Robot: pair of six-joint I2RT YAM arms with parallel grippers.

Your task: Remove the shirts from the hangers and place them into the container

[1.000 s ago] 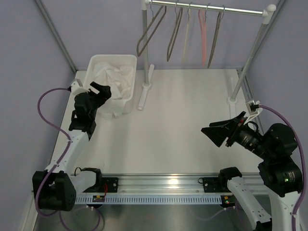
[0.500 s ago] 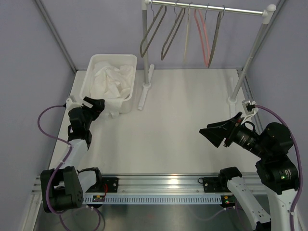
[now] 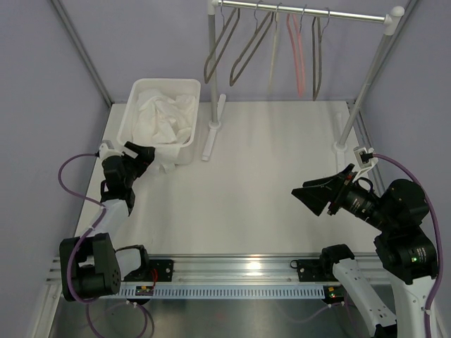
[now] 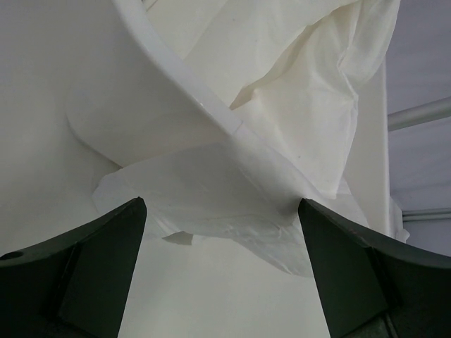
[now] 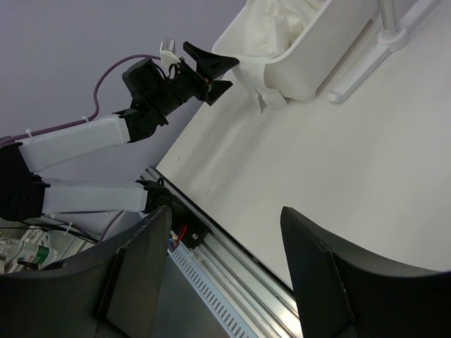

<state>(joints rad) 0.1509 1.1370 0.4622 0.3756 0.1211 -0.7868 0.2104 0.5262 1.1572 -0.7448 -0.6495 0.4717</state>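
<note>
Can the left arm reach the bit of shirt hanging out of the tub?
Probably yes. The left gripper is open right in front of the shirt flap draped over the tub rim, with nothing between.

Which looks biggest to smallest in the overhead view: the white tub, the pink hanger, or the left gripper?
1. white tub, clearly largest.
2. pink hanger, about as long but very thin.
3. left gripper, shortest, yet bulkier than the hanger, so these two are close.

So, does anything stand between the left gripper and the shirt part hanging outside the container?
Nothing visible does. The open left gripper faces the shirt directly, above the table; that part drapes over the container rim.
</note>
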